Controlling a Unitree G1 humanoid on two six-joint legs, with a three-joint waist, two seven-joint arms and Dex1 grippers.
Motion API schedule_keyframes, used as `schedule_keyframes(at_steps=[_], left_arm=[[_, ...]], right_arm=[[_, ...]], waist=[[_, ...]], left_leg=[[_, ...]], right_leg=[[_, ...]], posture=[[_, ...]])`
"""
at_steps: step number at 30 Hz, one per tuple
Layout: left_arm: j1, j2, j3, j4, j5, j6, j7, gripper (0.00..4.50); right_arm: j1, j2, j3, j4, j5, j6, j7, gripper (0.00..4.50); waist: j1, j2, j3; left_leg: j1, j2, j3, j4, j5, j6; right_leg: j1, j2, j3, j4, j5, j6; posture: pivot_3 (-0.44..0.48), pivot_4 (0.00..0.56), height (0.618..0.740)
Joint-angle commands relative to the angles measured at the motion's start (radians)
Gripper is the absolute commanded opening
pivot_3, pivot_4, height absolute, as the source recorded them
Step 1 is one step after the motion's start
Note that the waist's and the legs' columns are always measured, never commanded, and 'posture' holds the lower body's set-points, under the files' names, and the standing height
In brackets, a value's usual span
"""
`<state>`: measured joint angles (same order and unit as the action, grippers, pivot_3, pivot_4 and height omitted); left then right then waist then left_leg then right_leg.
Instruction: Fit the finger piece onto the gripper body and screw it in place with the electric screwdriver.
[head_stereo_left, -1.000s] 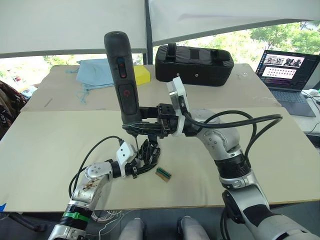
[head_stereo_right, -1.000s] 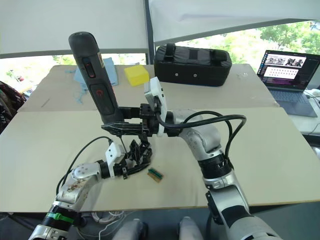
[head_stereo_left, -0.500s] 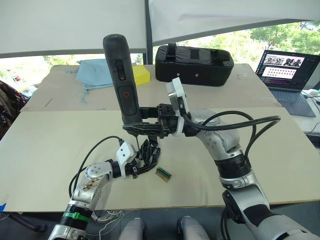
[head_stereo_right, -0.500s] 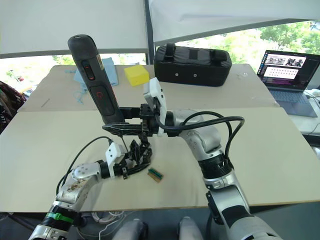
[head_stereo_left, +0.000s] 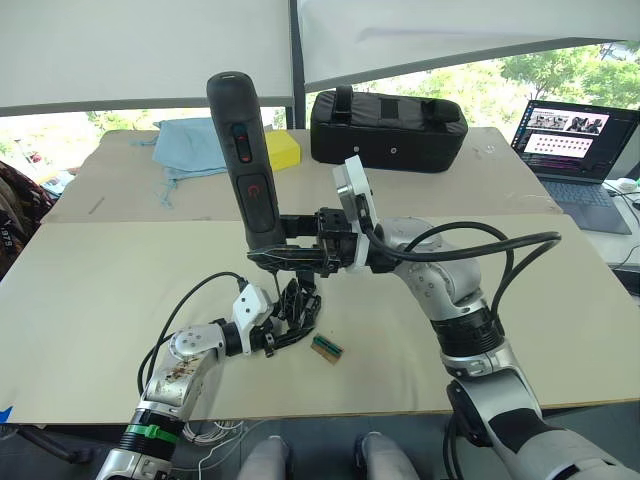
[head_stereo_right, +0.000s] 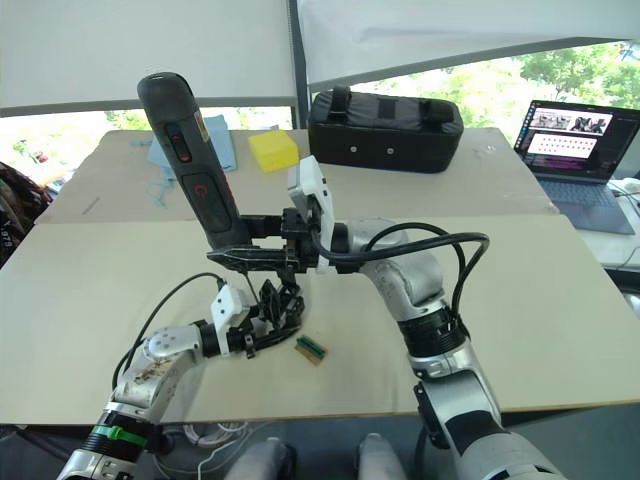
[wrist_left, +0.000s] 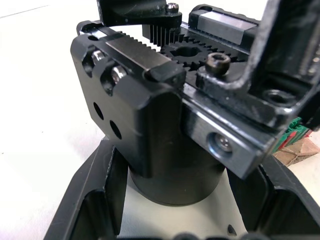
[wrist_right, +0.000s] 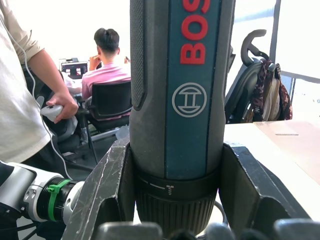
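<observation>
Standing almost upright, the electric screwdriver is clamped near its lower end by the right gripper, with its thin bit pointing down. Directly under the bit sits the gripper body, near the middle of the desk toward the front edge, and the left gripper holds it around its round base. The long axis of the tool leans a little to the robot's left at the top. I think the coming move depends on the bit meeting the screw head from above. I cannot pick out the finger piece separately. A small green-and-brown block lies just beside.
</observation>
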<state>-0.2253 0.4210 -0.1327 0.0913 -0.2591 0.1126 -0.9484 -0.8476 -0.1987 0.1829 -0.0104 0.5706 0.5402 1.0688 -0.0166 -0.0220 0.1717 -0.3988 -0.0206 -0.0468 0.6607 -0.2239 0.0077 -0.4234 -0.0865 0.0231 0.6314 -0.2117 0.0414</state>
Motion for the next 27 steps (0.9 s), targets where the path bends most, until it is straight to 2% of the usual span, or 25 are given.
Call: schedule_keyframes(at_steps=[1, 27], left_arm=[[0.029, -0.002, -0.035, 0.01, 0.009, 0.03, -0.017, 2.31], [0.029, -0.001, -0.033, 0.011, 0.007, 0.031, -0.018, 2.31]], right_arm=[[-0.04, 0.001, -0.013, -0.034, 0.013, -0.001, 0.002, 1.9], [-0.032, 0.007, 0.002, -0.015, -0.026, -0.024, -0.001, 1.9]], waist=[[0.0, 0.0, 0.0], [0.0, 0.0, 0.0]], left_leg=[[0.0, 0.0, 0.0, 0.0, 0.0, 0.0], [0.0, 0.0, 0.0, 0.0, 0.0, 0.0]], right_leg=[[0.0, 0.0, 0.0, 0.0, 0.0, 0.0], [0.0, 0.0, 0.0, 0.0, 0.0, 0.0]], posture=[[0.0, 0.15, 0.74], [0.0, 0.15, 0.74]])
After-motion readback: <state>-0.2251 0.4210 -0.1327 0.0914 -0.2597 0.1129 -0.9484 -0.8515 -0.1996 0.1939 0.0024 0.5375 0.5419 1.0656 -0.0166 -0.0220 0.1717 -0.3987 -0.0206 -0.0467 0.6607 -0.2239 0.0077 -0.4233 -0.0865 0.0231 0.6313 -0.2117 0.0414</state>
